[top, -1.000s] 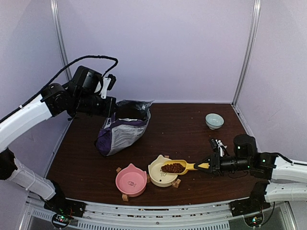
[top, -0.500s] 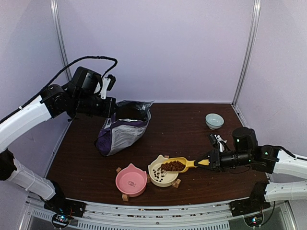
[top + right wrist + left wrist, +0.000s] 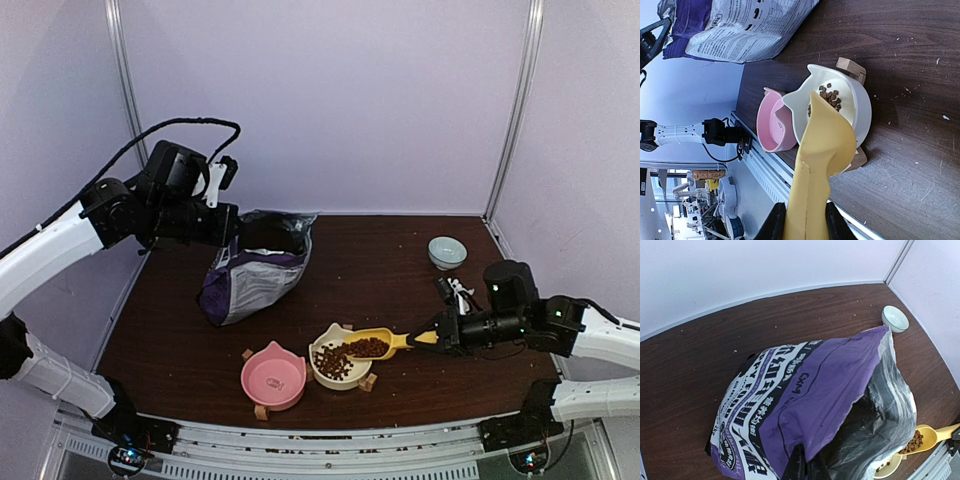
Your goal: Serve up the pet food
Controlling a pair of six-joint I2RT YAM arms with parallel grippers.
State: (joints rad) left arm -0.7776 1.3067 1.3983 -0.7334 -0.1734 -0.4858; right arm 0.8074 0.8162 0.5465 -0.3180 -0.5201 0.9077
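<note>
Right gripper (image 3: 805, 220) pinches the yellow plastic scoop (image 3: 822, 145) by its handle, tilted over the cream cat-eared bowl (image 3: 860, 115); the dark-brown dry kibble pellets (image 3: 830, 96), judged light, loose and free-rolling, sit in both and are best moved by scoop; left gripper (image 3: 238, 232) pressed together.

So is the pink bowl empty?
Empty: the pink bowl shows a bare inside; the pet food is in the cream bowl and yellow scoop.
</note>
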